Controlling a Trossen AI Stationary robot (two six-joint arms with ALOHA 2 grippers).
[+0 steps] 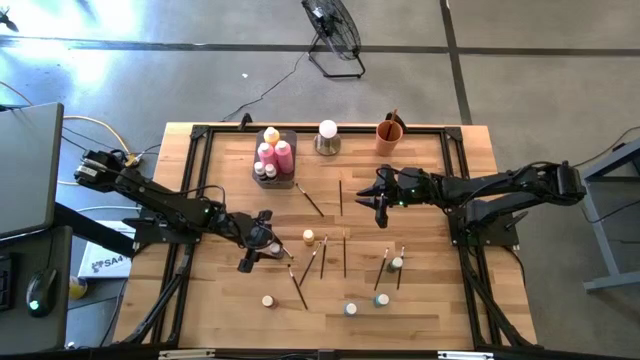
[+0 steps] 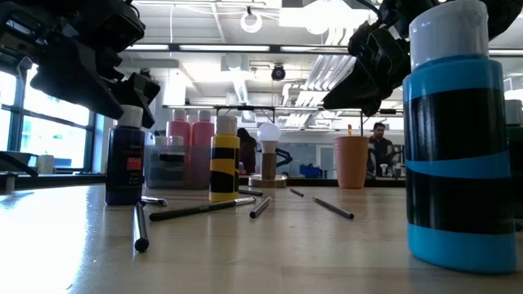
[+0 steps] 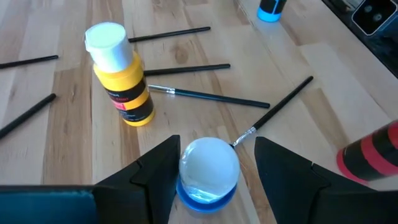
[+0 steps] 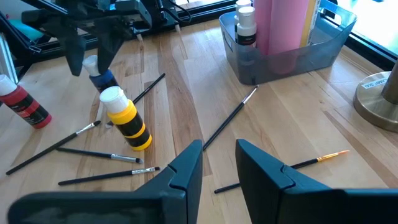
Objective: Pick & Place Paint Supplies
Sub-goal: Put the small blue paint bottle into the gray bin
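My left gripper (image 3: 205,171) stands with its jaws apart around a small blue bottle (image 3: 208,174); the white cap sits between my fingers, and the left wrist view shows this. From above, that bottle shows between my left gripper's fingers, and I cannot tell whether the fingers touch its sides. Just ahead of that gripper stands a yellow bottle (image 3: 121,81) with a white cap and black bands, smooth plastic on pale wood planks. Thin dark paintbrushes (image 3: 208,96) lie scattered around it, one with a metal ferrule just beside the blue bottle. A red bottle (image 3: 373,158) is cut off at the edge.

My right gripper (image 4: 217,165) hangs with nothing between its separated jaws, above the bare wooden table (image 4: 298,124). Beyond it sits a grey translucent tray (image 4: 298,53) holding pink bottles (image 4: 283,25), their tops cut off. The high and low views show the orange cup (image 1: 389,134) and the white ball (image 1: 327,130).
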